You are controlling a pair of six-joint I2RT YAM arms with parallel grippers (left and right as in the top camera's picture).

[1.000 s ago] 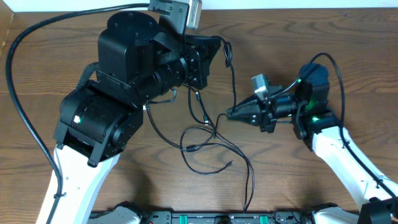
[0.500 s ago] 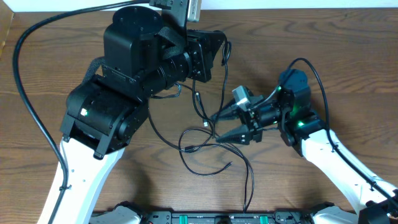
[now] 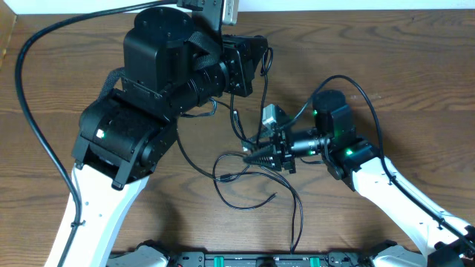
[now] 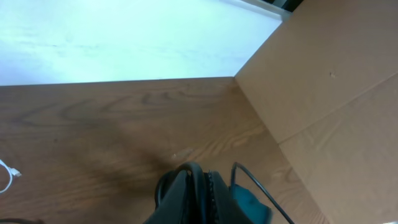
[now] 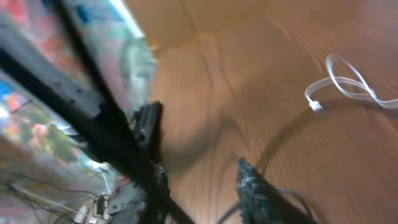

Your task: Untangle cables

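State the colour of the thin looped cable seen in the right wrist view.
The looped cable is white, clearest in the right wrist view.

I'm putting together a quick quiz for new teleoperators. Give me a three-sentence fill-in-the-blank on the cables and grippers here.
1. The thin cable lying in loops by the right gripper is coloured ____.
2. In the right wrist view, the looped cable beyond the fingers is coloured ____.
3. The left gripper is ____.

Missing words: black; white; shut
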